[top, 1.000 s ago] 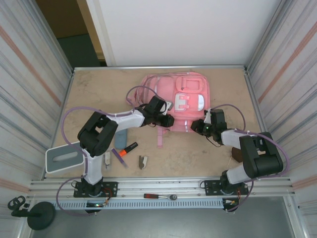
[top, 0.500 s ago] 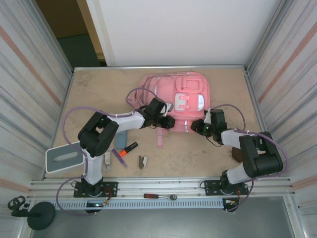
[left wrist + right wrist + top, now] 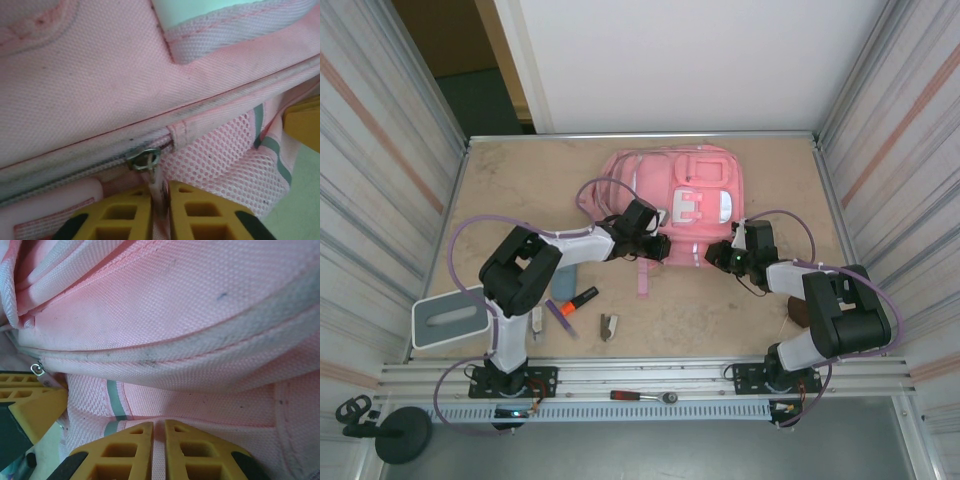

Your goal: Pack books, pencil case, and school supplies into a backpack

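Observation:
The pink backpack (image 3: 682,195) lies flat at the back middle of the table. My left gripper (image 3: 660,246) is at its near edge, shut on the pink zipper pull (image 3: 159,186) that hangs from the metal slider (image 3: 143,158). My right gripper (image 3: 716,256) is shut on a strip of the backpack's pink fabric (image 3: 159,460). The slate-blue pencil case (image 3: 563,284) lies partly under the left arm. The orange-and-black highlighter (image 3: 579,298), purple pen (image 3: 560,318), silvery piece (image 3: 536,323) and grey-brown clip (image 3: 608,326) lie near the left base. A brown book (image 3: 797,312) peeks from under the right arm. The colourful book is out of view.
A grey tray (image 3: 448,318) sits at the near left edge. A red-handled metal tool (image 3: 642,396) lies on the rail in front of the bases. Corrugated walls close in both sides. The left finger (image 3: 30,400) shows at the right wrist view's left edge.
The left gripper has closed further at the backpack's near edge with the zipper pull in it. The right arm has stayed put.

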Robot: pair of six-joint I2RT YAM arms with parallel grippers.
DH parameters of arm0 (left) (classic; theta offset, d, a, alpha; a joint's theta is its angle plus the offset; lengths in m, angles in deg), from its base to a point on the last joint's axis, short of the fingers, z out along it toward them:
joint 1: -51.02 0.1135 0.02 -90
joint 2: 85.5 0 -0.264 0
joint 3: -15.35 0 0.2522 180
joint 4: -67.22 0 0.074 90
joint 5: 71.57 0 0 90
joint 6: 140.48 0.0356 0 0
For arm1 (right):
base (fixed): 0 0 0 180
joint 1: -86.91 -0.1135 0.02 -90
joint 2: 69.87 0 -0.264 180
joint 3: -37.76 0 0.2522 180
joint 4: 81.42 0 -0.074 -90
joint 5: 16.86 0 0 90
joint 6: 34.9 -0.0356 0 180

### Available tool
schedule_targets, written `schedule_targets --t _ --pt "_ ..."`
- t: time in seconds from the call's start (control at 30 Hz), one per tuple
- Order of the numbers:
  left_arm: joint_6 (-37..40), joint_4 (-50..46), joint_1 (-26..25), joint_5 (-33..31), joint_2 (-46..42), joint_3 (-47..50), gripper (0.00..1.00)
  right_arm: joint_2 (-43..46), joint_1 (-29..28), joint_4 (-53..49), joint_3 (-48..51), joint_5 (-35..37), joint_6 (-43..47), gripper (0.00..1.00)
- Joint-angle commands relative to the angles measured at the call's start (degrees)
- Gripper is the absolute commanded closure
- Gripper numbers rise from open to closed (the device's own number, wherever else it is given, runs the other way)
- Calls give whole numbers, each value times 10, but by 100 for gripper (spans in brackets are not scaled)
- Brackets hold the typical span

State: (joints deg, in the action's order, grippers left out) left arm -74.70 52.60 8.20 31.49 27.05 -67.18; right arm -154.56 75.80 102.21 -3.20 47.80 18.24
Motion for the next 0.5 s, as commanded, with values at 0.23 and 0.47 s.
schedule_targets --t 0.23,0.47 --pt "49 -72 12 -60 -57 -3 100 6 12 -98 8 82 1 89" --pt "86 -117 31 -94 -70 -1 100 30 31 -132 -4 87 15 89"
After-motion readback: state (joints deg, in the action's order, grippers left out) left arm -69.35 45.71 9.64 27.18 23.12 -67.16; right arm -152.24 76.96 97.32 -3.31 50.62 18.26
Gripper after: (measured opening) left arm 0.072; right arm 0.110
